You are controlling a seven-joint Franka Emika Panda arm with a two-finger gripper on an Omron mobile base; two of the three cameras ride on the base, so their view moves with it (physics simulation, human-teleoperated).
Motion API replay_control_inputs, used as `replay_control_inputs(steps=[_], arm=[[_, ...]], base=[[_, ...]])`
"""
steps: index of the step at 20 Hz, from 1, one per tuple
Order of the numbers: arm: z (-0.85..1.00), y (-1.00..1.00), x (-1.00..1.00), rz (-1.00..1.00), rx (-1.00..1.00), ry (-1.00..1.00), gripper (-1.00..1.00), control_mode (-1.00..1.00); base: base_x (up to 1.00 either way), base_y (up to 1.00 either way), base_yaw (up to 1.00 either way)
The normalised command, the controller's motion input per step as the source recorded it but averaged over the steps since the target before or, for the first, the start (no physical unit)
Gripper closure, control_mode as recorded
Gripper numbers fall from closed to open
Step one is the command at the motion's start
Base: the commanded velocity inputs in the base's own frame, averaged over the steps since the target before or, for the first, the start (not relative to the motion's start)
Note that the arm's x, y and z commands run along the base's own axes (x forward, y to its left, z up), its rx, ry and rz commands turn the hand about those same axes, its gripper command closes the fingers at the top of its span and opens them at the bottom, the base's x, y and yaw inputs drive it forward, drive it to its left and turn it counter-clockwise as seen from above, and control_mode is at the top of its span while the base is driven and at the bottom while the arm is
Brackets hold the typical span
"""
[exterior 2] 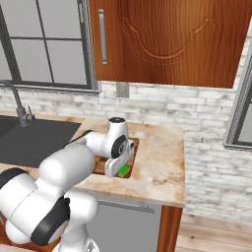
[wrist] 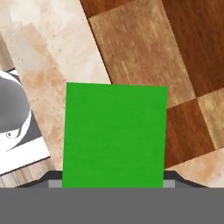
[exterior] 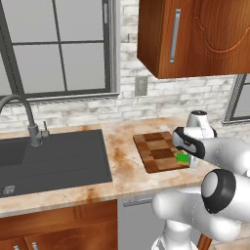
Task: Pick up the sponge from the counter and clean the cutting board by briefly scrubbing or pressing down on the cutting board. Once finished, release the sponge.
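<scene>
The bright green sponge (wrist: 114,134) sits between my fingertips, and my gripper (wrist: 113,181) is shut on it. The sponge hangs at the front right corner of the checkered wooden cutting board (wrist: 144,48), half over the board and half over the mottled beige counter (wrist: 43,57). I cannot tell whether it touches the surface. From the left base view, the sponge (exterior: 183,157) shows just under the hand, with the gripper (exterior: 188,161) at the board's (exterior: 156,146) near right edge. From the right, my arm hides most of the board (exterior 2: 100,167), and the sponge (exterior 2: 123,171) peeks out below the hand.
A dark grey sink (exterior: 49,161) with a curved faucet (exterior: 29,122) lies left of the board. A wooden wall cabinet (exterior 2: 167,39) hangs overhead. The counter (exterior 2: 162,152) ends a short way right of the board, with a drop to the floor beyond.
</scene>
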Motion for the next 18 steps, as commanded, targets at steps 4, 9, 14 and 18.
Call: replay_control_inputs(steps=[4,9,14,18], arm=[[-0.16,0.02,0.08,0.24,0.00,0.04,1.00,-1.00],[-0.11,0.00,0.20,0.20,0.00,0.01,1.00,-1.00],[-0.17,0.00,0.19,0.17,0.00,0.00,1.00,-1.00],[-0.24,0.02,0.08,0.14,0.00,0.00,1.00,-1.00]], base=[[0.00,0.00,0.00],[0.00,0.00,0.00],[0.00,0.00,0.00],[0.00,0.00,0.00]])
